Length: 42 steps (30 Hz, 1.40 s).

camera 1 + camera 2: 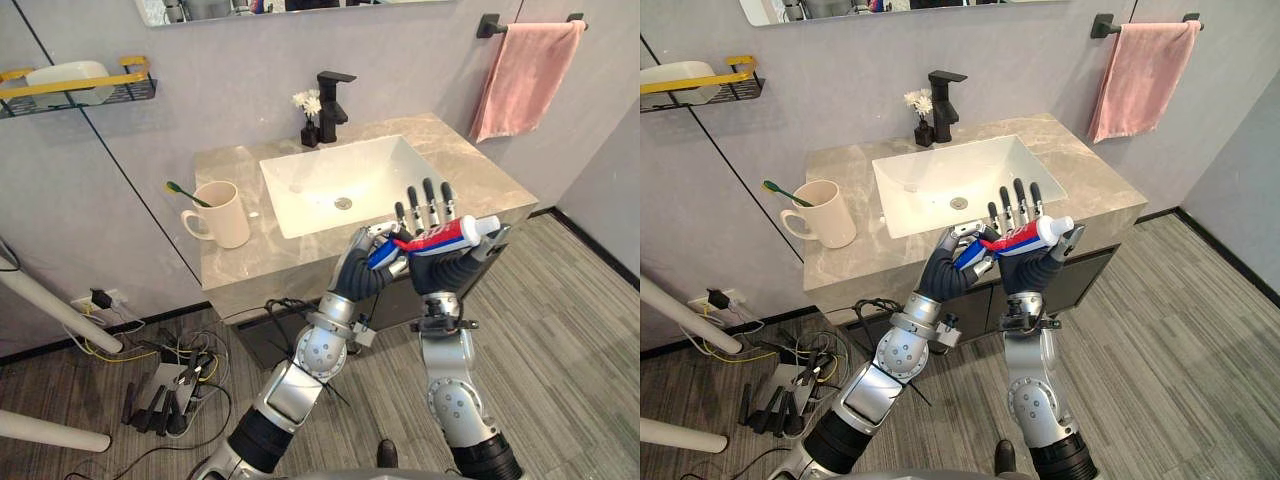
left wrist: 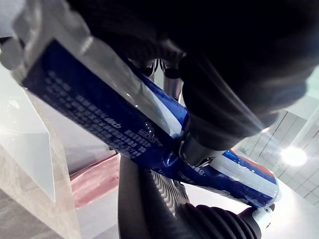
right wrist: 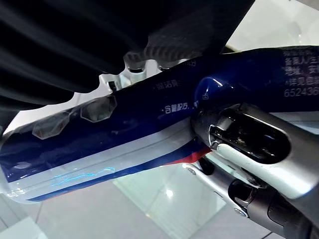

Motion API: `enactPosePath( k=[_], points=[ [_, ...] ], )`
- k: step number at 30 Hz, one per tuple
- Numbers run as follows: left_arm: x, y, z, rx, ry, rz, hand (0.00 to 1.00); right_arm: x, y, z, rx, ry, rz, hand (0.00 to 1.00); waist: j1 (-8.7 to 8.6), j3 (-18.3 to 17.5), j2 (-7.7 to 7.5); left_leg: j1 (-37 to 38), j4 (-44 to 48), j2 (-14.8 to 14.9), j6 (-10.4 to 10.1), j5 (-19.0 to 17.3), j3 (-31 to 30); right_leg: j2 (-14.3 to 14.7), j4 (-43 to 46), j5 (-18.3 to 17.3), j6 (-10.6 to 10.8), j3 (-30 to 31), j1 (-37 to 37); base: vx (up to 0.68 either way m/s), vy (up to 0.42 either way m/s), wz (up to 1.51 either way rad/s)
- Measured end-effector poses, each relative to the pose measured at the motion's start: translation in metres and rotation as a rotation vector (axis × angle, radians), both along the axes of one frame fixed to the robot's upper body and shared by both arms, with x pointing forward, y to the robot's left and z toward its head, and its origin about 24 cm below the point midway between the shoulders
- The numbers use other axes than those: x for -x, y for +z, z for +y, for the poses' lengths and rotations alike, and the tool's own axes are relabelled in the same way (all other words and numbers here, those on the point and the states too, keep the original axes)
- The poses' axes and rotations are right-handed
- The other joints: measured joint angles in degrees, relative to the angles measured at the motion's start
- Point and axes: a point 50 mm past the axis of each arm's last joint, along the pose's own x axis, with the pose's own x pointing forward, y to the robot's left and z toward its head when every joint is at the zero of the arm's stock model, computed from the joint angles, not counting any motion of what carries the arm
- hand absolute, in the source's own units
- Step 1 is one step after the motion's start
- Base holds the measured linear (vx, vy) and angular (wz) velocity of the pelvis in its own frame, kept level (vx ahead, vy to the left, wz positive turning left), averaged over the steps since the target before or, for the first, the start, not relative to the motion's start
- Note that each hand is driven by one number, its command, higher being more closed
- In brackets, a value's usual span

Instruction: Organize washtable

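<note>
Beige stone countertop (image 1: 470, 160) carries a white sink (image 1: 340, 180) against a grey wall. Behind the sink stand a black faucet (image 1: 331, 105) and a small dark vase of white flowers (image 1: 310, 115). To the sink's left stands a cream mug (image 1: 222, 215) with a green toothbrush (image 1: 185, 191) in it. High to the sink's right, a pink towel (image 1: 525, 75) hangs on a black bar.

In front of the sink, off the counter, both hands hold the toothpaste tube (image 1: 440, 238) level. The left hand (image 1: 362, 268) has its fingers curled round the blue tail end. The right hand (image 1: 430, 218) keeps its fingers straight and upright behind the tube, its thumb (image 3: 249, 142) pressed onto it near the white cap. The wrist views show rows of small white print on the tube's blue side.
</note>
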Motion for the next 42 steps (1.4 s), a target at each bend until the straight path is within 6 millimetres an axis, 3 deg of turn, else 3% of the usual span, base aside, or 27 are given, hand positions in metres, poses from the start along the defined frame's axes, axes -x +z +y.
enactPosePath(
  k=[8, 16, 22, 29, 38, 42],
  points=[
    [-0.002, -0.007, 0.004, -0.020, 0.010, 0.000, 1.00, 0.013, -0.011, -0.007, 0.068, 0.055, 0.009, 0.00, -0.01, -0.3, -0.38, -0.6, 0.1, 0.0, 0.0, 0.0, 0.2, 0.0, 0.0, 0.0, 0.0, 0.3, -0.6, -0.03, -0.014, -0.01],
    [-0.001, -0.010, 0.006, -0.116, -0.037, -0.024, 1.00, 0.028, -0.009, -0.037, 0.351, 0.089, -0.041, 0.00, -0.36, -0.6, -0.55, -0.6, 0.1, 0.0, 0.0, -0.1, 1.9, 0.5, 0.0, 0.2, 0.1, 2.1, -1.6, -0.03, -0.018, -0.11],
    [-0.001, -0.024, 0.018, -0.169, -0.019, 0.030, 1.00, 0.038, 0.030, -0.075, 0.534, -0.052, -0.228, 0.00, -0.53, -1.3, 0.49, -0.6, 0.6, 0.0, 0.2, -0.6, 2.8, 0.5, 0.0, 0.3, 0.2, 2.9, -1.9, -0.04, -0.011, -0.07],
    [-0.003, -0.029, 0.024, -0.213, -0.020, 0.062, 1.00, 0.040, 0.037, -0.076, 0.614, -0.096, -0.277, 0.00, -1.78, -1.4, 0.69, -1.3, 1.9, 0.0, 0.3, -1.3, 3.1, 0.4, 0.0, 0.3, 0.2, 3.1, -2.2, -0.04, -0.014, -0.03],
    [-0.002, -0.023, 0.024, -0.197, -0.016, 0.043, 1.00, 0.041, 0.039, -0.076, 0.653, -0.171, -0.300, 0.00, -1.99, -1.4, 0.89, -2.1, 2.5, 0.0, 0.4, -1.4, 2.1, 0.2, 0.0, 0.3, 0.2, 2.1, -2.3, -0.03, -0.016, 0.06],
    [-0.006, -0.020, 0.032, -0.195, 0.021, 0.031, 1.00, 0.042, 0.042, -0.095, 0.714, -0.286, -0.290, 0.00, -2.03, -1.3, 1.00, -2.2, 2.9, 0.0, 0.4, -1.4, 0.9, 0.0, 0.0, 0.3, 0.2, 0.9, -1.7, -0.03, -0.017, 0.14]
  ],
)
